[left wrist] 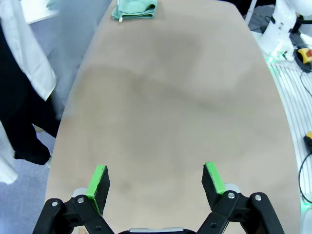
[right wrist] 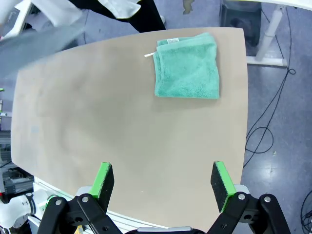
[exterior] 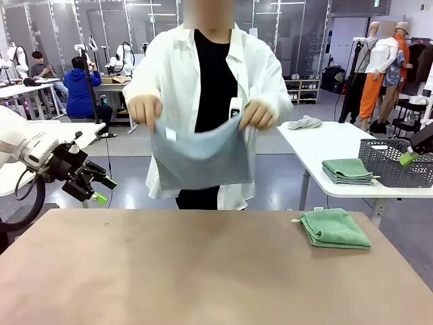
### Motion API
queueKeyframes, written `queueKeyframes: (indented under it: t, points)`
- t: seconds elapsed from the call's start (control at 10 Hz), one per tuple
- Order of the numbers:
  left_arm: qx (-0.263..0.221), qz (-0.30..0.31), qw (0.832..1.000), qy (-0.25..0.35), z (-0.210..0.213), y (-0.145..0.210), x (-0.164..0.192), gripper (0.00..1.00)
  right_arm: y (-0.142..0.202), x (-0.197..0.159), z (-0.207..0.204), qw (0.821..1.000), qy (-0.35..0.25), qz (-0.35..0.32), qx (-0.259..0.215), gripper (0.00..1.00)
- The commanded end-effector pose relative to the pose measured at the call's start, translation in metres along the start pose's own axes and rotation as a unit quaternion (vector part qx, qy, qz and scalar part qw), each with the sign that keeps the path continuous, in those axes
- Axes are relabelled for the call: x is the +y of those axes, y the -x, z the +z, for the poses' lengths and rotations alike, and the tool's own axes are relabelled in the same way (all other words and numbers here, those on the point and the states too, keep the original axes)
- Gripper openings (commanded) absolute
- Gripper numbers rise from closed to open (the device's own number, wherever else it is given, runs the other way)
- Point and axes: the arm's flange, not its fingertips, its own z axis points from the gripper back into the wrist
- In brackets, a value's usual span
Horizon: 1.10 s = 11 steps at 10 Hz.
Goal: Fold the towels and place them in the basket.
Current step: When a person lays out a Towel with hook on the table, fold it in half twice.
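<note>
A brown desk (exterior: 169, 271) stands in a workshop, with a person (exterior: 216, 74) at its far side. The left fingers (left wrist: 100, 187) are wide apart with nothing between them, hanging at the desk's left end over bare surface. The right fingers (right wrist: 105, 180) are equally spread and empty, looking down on the desk's right part. Well ahead of both, the mint green towel (right wrist: 186, 66) lies folded flat near the far right corner, a small white tag (right wrist: 171, 41) at its edge. Beyond the desk, the person's hands (exterior: 144, 108) hold the light blue towel (exterior: 196, 159) up by its top edge; it sags between them. In the right wrist view it is only a blur. Further back at right the basket (exterior: 396, 162) sits on a white desk (exterior: 318, 145), cut off by the picture's edge, with a second folded green towel (exterior: 347, 170) just beside it.
</note>
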Motion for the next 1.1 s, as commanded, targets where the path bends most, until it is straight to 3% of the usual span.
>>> queueKeyframes:
  t: [0.0, 1.0]
  points:
    - [-0.001, -0.001, 1.000, 0.000, 0.0008, -0.0009, -0.0001, 0.96, 0.0003, 0.0017, 0.0016, 1.000, -0.004, -0.004, -0.001, 1.00]
    - [-0.001, -0.001, 1.000, 0.000, 0.0008, -0.0009, -0.0001, 0.96, 0.0003, 0.0017, 0.0016, 1.000, -0.004, -0.004, -0.001, 1.00]
